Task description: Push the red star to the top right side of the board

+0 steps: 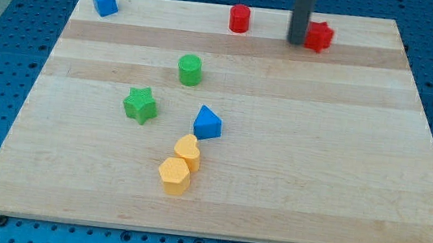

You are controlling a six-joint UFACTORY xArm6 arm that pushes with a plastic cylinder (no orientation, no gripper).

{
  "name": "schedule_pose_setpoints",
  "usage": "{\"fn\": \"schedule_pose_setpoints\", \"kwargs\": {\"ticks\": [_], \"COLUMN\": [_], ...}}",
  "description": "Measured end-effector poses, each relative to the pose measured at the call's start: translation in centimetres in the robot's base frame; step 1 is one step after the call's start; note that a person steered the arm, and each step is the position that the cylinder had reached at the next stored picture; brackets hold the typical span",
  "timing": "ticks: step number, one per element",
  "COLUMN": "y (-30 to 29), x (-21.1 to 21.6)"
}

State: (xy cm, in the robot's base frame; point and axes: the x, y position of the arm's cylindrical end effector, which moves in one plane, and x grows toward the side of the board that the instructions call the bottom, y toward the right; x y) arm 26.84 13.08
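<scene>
Near the wooden board's (274, 185) top edge, right of centre, the red star (319, 37) sits with the fingerless rod's tip (297, 41) touching its left side, a red cylinder (240, 19) well apart to the view's left.

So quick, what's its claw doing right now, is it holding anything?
No claw: the arm ends in a plain rod, holding nothing.
My tip sits at the view's top, right against the red star's left side.
</scene>
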Motion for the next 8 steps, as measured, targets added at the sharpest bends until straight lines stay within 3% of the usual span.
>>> {"fn": "schedule_pose_setpoints", "kwargs": {"ticks": [1, 2, 4, 5, 8], "y": [1.3, -0.3, 5.9, 6.5, 6.1], "x": [0.0, 3.1, 0.2, -1.0, 0.6]}}
